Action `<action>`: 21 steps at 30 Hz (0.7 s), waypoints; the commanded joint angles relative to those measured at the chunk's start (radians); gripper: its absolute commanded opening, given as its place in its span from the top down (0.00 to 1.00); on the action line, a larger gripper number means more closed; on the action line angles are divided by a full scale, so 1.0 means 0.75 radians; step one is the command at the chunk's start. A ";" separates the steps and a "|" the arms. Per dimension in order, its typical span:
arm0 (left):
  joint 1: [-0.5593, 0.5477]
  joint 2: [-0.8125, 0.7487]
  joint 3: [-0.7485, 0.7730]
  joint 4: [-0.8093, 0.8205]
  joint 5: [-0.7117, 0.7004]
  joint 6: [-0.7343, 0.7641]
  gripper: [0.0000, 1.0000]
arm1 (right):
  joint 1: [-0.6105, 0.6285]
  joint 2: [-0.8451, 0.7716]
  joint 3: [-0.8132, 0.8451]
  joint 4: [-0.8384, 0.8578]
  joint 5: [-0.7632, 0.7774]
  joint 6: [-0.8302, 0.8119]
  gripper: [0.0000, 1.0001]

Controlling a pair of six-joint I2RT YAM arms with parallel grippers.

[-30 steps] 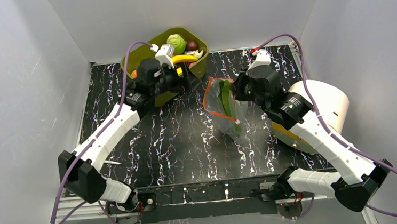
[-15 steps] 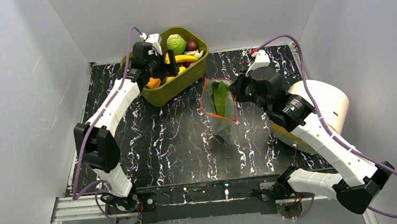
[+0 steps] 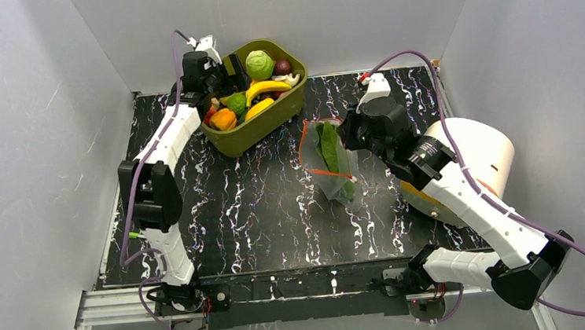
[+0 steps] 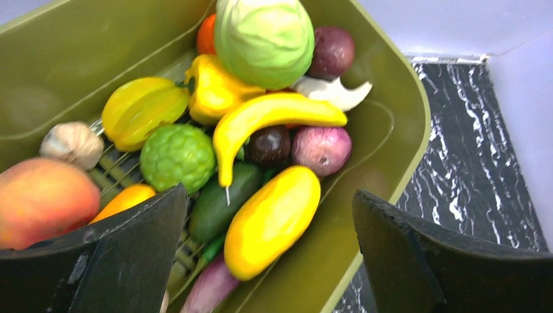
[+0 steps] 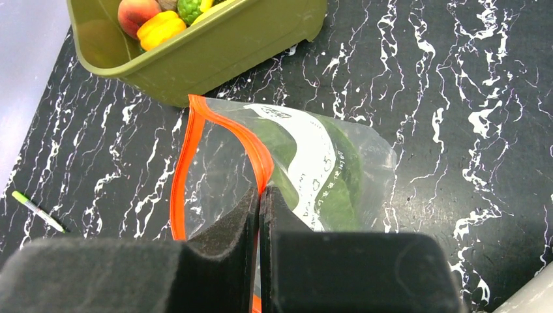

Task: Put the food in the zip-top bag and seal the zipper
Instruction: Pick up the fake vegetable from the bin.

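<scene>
The left jaws are hanging wide apart over the olive-green tub (image 3: 268,132), gripping nothing; in the left wrist view the two dark fingers (image 4: 130,254) are framing the pile of food inside it; the pale green cabbage (image 4: 264,32) is sitting at the top of the pile, with the purple ball (image 4: 331,51) touching it on one side; the yellow banana (image 4: 267,120) is lying across the middle, above a long yellow piece (image 4: 272,222) and beside a bumpy green fruit (image 4: 177,155); a peach-coloured fruit (image 4: 42,201) is resting near one finger; the right jaws are pressing together on the zipper (image 5: 189,150), pinching the red-orange strip at one side of the mouth; the zip-top bag (image 3: 335,171) is hanging from the right jaws above the black marbled surface (image 3: 261,207), just to the right of the tub and apart from it, with its mouth gaping open toward the tub; the long green leaf (image 5: 339,189) is lying inside the bag, showing through the clear plastic; a white cylinder (image 3: 477,146) is standing at the right edge of the surface, partly behind the right arm
</scene>
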 commanded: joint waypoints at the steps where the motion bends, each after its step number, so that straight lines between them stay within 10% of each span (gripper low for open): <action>1: 0.009 0.106 0.142 0.151 0.075 -0.092 0.05 | -0.007 -0.028 0.063 0.098 0.035 -0.017 1.00; 21: 0.008 0.542 0.396 0.575 0.036 -0.254 0.04 | -0.008 -0.057 0.071 0.074 -0.020 0.003 1.00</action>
